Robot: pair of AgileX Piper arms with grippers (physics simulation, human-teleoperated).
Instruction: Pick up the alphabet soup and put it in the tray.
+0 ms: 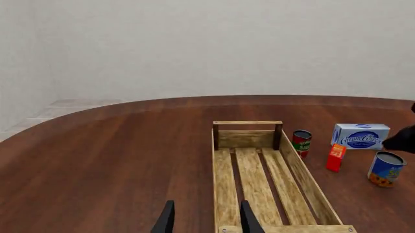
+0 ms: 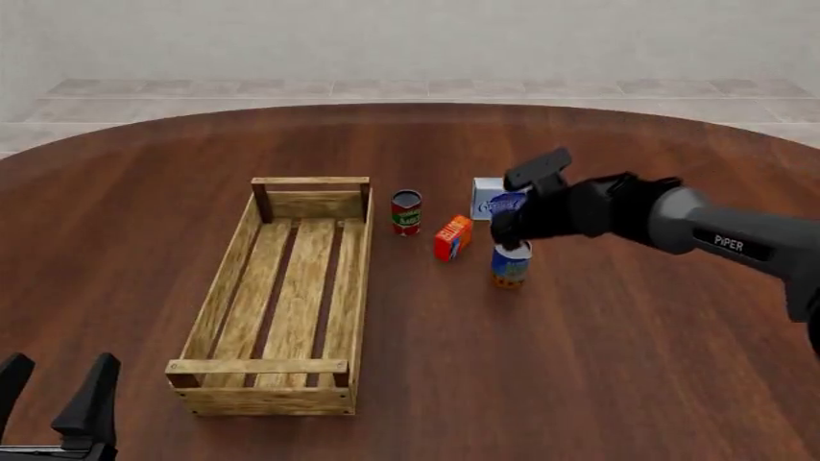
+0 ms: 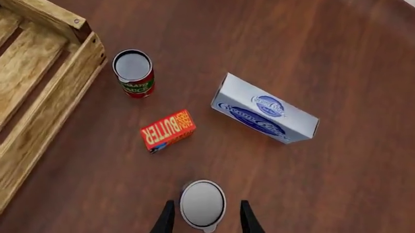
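The alphabet soup point(image 2: 509, 268), a small can with a blue label, orange lower band and grey top, stands upright on the table right of the tray. It also shows in the left wrist view point(image 1: 386, 169) and the right wrist view point(image 3: 202, 202). My right gripper point(image 2: 510, 246) is open just above it, with its fingers either side of the can's top point(image 3: 206, 218) and gaps on both sides. The tray point(image 2: 363, 259), a long light wooden crate, lies left of the cans and is empty point(image 1: 304, 177) point(image 3: 45, 121). My left gripper point(image 2: 58, 373) is open and empty near the table's near left edge point(image 1: 206, 216).
A red and green can point(image 2: 406, 211) stands by the tray's far right corner. A small orange butter box point(image 2: 452, 237) lies between it and the soup. A white and blue cream cheese box point(image 2: 485, 197) sits just beyond the soup, partly behind my right arm.
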